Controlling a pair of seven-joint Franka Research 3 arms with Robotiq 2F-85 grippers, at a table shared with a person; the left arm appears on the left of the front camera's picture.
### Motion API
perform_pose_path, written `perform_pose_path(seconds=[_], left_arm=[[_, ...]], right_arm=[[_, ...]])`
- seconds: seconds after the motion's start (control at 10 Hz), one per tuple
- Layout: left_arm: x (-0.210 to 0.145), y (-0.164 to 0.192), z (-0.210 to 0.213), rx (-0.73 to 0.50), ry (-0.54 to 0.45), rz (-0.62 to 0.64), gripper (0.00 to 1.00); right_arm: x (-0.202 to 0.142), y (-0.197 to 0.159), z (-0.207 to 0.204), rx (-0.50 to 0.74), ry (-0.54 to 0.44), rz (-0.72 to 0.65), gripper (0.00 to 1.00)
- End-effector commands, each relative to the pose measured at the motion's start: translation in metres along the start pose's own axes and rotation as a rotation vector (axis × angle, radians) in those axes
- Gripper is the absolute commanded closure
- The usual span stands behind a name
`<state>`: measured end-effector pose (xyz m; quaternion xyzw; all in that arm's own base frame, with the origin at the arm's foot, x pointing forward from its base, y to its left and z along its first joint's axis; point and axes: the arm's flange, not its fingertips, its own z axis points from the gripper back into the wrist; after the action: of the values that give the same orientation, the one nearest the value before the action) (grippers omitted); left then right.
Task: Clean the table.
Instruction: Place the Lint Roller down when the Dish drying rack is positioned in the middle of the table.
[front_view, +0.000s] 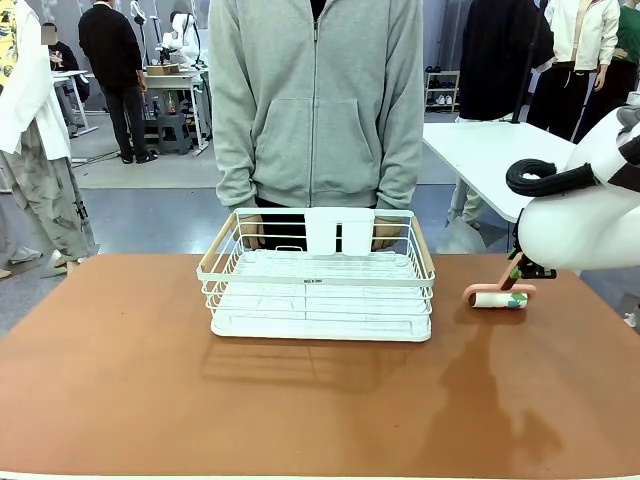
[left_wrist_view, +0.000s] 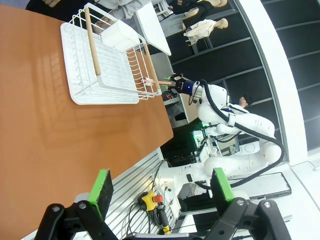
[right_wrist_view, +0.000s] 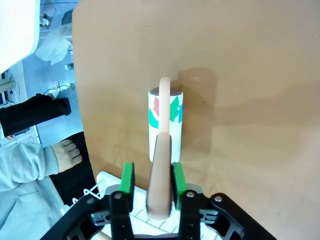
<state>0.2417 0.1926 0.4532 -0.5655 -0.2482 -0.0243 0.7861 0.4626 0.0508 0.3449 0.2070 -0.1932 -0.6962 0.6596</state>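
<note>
Two green pads of the right gripper pinch the pink handle of a lint roller, its roll resting on the table right of the white wire basket. Left gripper hangs with fingers spread wide beyond the table's edge.

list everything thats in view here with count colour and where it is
table: one, reddish-brown, foreground
wire basket: one, white with wooden handles, far middle of the table
lint roller: one, pink handle, white roll with green and red print, on the table right of the basket
white-topped table: one, behind at the right
person's hands: two, at the basket's far side
left gripper: one, black with green pads, open, off the table's edge
right gripper: one, shut on the lint roller's handle
</note>
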Motion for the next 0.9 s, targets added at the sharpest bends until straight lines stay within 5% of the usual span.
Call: perform_pose_path(seconds=[0.0, 0.1, 0.2, 0.5, 0.8], left_arm=[[-0.001, -0.002, 0.002, -0.02, -0.008, -0.021, 0.0], [-0.001, -0.002, 0.002, -0.02, -0.008, -0.021, 0.0], [-0.001, -0.002, 0.002, -0.02, -0.008, -0.021, 0.0], [-0.001, -0.002, 0.002, -0.02, -0.008, -0.021, 0.0], [-0.001, -0.002, 0.002, -0.02, -0.008, -0.021, 0.0]], right_arm=[[-0.008, -0.024, 0.002, -0.002, -0.013, -0.036, 0.25], [-0.007, -0.025, 0.006, -0.015, -0.013, -0.044, 0.19], [-0.006, -0.028, 0.013, -0.026, -0.012, -0.052, 0.0], [-0.005, -0.037, 0.06, -0.09, -0.02, -0.066, 0.07], [-0.008, -0.034, 0.099, -0.168, -0.033, -0.039, 0.0]])
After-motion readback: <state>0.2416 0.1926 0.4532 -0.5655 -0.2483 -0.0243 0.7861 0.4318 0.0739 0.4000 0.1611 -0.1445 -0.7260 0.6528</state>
